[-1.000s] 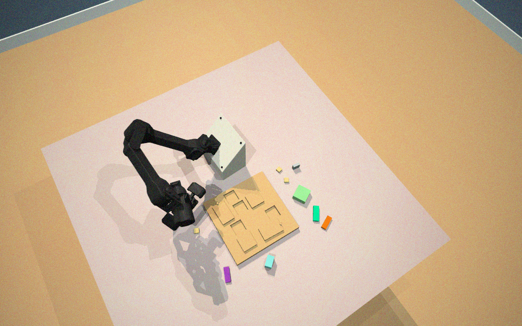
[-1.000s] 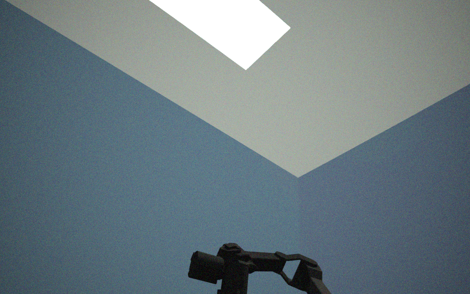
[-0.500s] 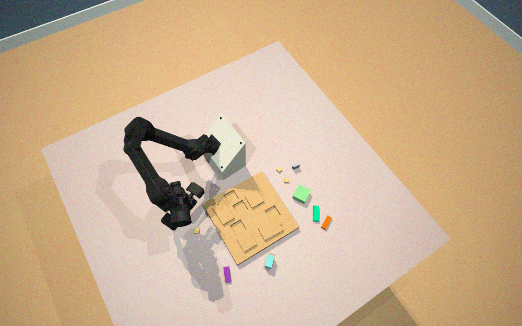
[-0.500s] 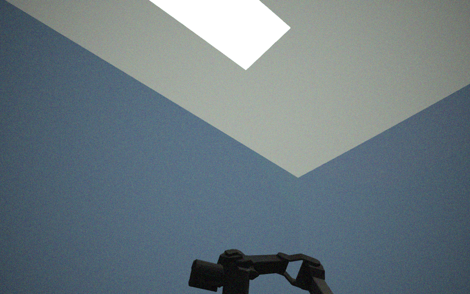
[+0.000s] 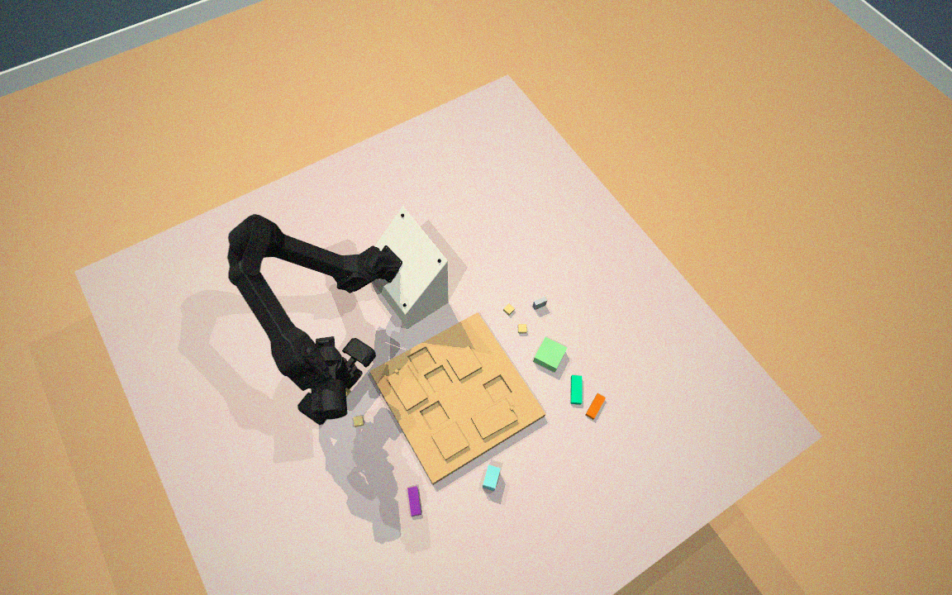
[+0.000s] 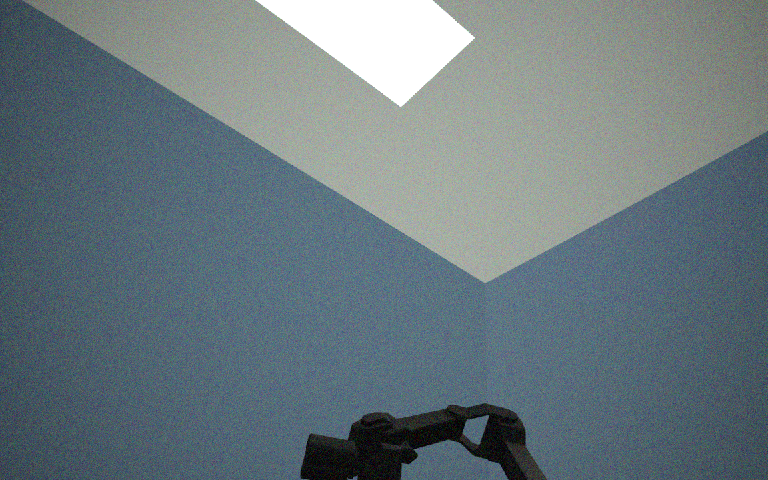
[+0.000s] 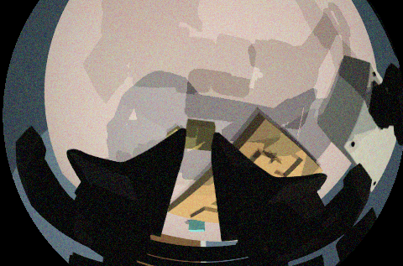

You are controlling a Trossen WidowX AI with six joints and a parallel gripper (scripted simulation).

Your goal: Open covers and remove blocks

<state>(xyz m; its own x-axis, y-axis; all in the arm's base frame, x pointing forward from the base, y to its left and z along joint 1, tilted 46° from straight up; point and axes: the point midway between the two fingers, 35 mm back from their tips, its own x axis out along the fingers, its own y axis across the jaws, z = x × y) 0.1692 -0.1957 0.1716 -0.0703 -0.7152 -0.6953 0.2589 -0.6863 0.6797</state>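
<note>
Tan small block clamped in the gripper, held over the counter just beside the board; next: lower, release clear of the board.

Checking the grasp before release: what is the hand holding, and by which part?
A small tan square block, pinched by its opposite sides between the fingertips of the hand.

Blue walls meet at a corner beneath a grey ceiling; a rectangular light panel glows white. A pale table stands on the tan floor.
</note>
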